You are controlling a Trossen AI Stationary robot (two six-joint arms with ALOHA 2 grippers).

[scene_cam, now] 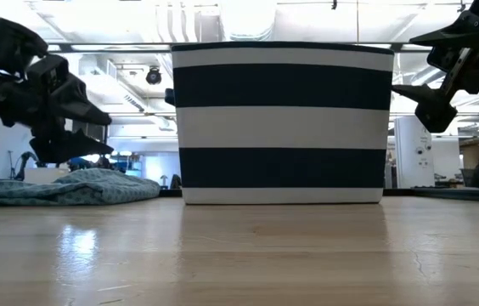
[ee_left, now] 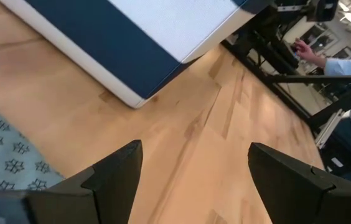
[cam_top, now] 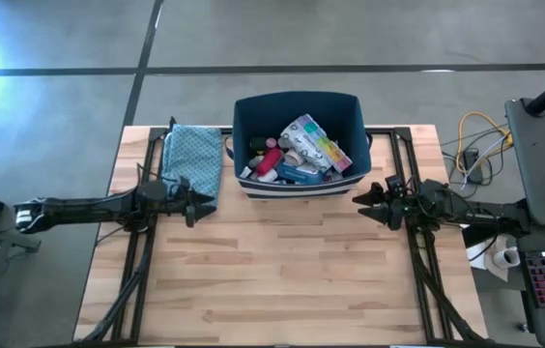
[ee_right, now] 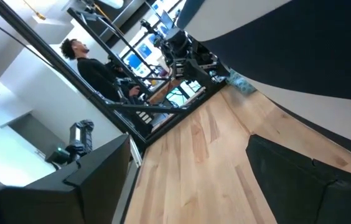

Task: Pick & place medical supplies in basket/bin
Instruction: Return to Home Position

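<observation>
Our left gripper [cam_top: 203,204] and right gripper [cam_top: 361,202] are open, empty. We judge the soft bin [cam_top: 253,110], full of light medical supplies [cam_top: 301,150], best held by its rim

The table [cam_top: 282,280] is pale wood planks, smooth with a soft sheen. The bin [scene_cam: 282,85] is matt woven fabric. The cloth [cam_top: 195,159] looks soft, thin and rumpled. The pill organiser [cam_top: 319,145] is glossy plastic. The left gripper [ee_left: 195,148] has matt black, hard-looking fingers.
</observation>
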